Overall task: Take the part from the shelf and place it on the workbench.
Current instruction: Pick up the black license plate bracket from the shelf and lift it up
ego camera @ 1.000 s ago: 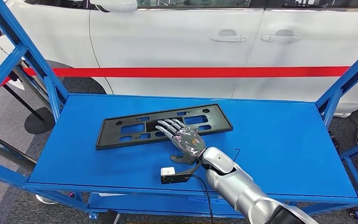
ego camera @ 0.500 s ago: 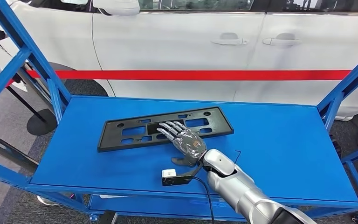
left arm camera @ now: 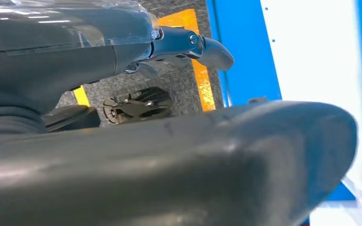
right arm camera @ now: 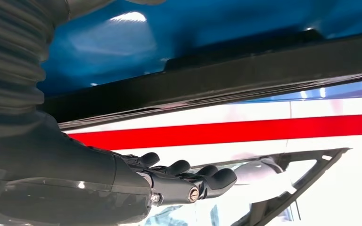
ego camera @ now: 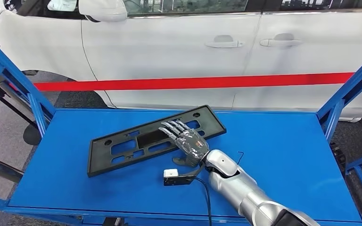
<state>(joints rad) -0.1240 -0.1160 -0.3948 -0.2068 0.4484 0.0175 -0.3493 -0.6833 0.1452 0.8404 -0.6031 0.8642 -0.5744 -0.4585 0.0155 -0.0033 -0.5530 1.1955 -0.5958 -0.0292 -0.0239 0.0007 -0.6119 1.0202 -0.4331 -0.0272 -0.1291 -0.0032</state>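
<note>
Black plastic part [ego camera: 152, 139], a flat rectangular frame with cutouts, is lying skewed on the smooth blue shelf [ego camera: 283, 155], far-right corner angled away. Right hand [ego camera: 187, 142] is hovering open over the part's right-centre, fingers [ego camera: 172, 128] extended together over it, thumb off the near edge; it isn't gripping. Left hand [left arm camera: 122, 52] is hanging over grey floor, fingers extended open, holding nothing visible. White car [ego camera: 184, 52] is sitting behind red barrier tape.

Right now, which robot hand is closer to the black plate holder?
The right hand: its fingers hover above the black license plate frame. The left hand hangs down over the floor, away from it.
</note>
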